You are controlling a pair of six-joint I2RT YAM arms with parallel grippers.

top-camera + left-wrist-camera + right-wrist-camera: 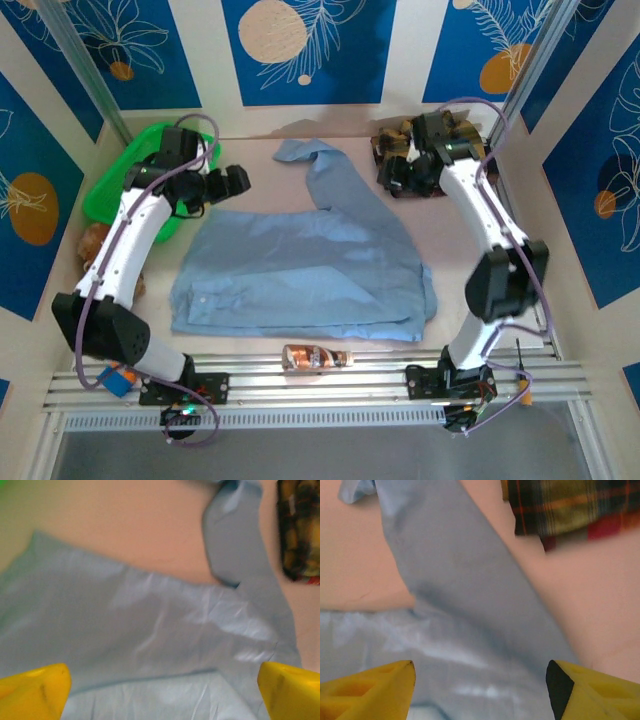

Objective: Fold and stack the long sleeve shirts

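Left claw (162,680) and right claw (480,672) wide open, empty, blue shirt (300,265) flat mid-tabletop, plaid shirt (560,505) far right corner

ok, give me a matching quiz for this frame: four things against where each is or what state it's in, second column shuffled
Things:
1. light blue shirt
2. plaid shirt
3. green basket
4. left gripper

Place or state:
A. far left corner of the table
B. spread flat mid-table, one sleeve reaching toward the far edge
C. open, nothing between the fingers, above blue cloth
D. bunched up at the far right

Pairs: 1-B, 2-D, 3-A, 4-C
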